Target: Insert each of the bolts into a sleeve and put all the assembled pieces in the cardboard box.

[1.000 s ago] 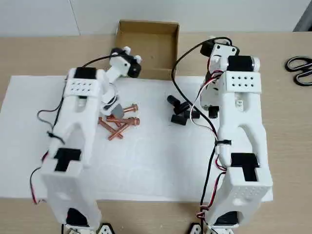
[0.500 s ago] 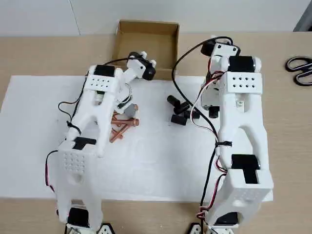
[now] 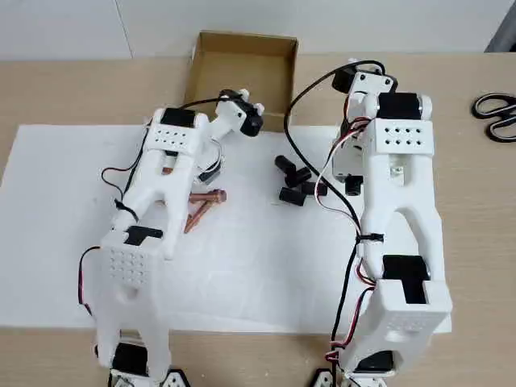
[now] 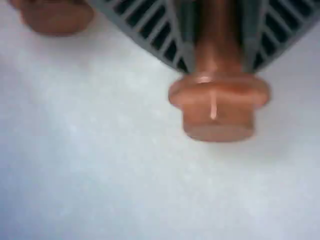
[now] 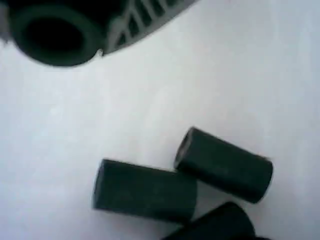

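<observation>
One bolt within the left hand

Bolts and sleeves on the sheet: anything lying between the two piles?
No. In the high view, the stretch of white sheet between the bolts and the sleeves is bare.

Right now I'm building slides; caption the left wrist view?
Left pincer shut on a copper bolt, head protruding over the white sheet, second bolt nearby.
</observation>
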You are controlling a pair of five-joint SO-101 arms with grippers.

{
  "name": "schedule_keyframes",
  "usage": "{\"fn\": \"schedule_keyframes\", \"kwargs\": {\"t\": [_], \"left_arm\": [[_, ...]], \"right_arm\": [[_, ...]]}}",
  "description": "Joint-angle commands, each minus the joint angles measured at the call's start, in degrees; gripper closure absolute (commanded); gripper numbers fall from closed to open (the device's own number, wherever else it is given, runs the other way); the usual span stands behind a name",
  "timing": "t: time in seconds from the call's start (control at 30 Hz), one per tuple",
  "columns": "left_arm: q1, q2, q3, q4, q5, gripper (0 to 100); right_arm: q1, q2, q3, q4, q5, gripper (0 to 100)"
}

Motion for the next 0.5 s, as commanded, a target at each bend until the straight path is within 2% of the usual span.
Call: {"fn": "schedule_keyframes", "kwargs": {"t": [0.0, 0.13, 0.17, 0.37, 0.47], "left_arm": [[0.7, -1.0, -9.1, 6.2, 0.2, 99], [2.2, -1.0, -23.2, 16.0, 0.5, 99], [2.3, -1.0, -25.6, 15.8, 2.0, 99], [0.5, -7.7, -34.1, 15.8, 16.0, 99], [-1.2, -16.2, -33.9, 15.8, 28.0, 99]], "right_arm": [[0.7, -4.1, -0.4, 0.0, 0.6, 99.5], [0.7, -4.2, -0.4, 0.0, 0.6, 99.5], [0.7, -4.2, -0.4, 0.0, 0.6, 99.5], [0.2, -10.8, -0.4, 0.0, 0.6, 99.5], [0.2, -19.6, -0.4, 0.0, 0.6, 99.5]]}}
